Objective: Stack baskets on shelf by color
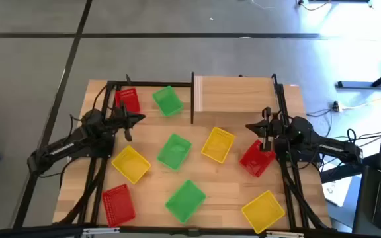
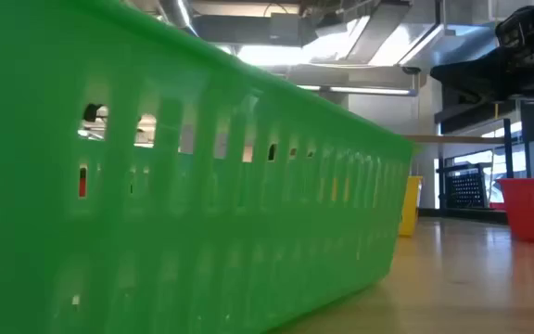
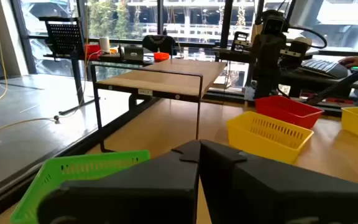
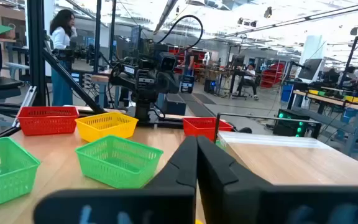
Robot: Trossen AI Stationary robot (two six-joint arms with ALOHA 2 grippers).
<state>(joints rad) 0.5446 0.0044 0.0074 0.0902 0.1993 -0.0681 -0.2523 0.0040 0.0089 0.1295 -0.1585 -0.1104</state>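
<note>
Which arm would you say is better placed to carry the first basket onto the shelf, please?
Probably the right: the right gripper hovers beside a red basket just below the bare shelf. The left gripper sits beyond the post.

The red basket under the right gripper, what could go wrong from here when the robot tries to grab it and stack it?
The red basket lies skewed under the right gripper, so a grasp might catch only a corner and tip it. The yellow basket sits close beside it and could get nudged. The shelf has a thin dark post at one end that a carried basket might clip.
</note>
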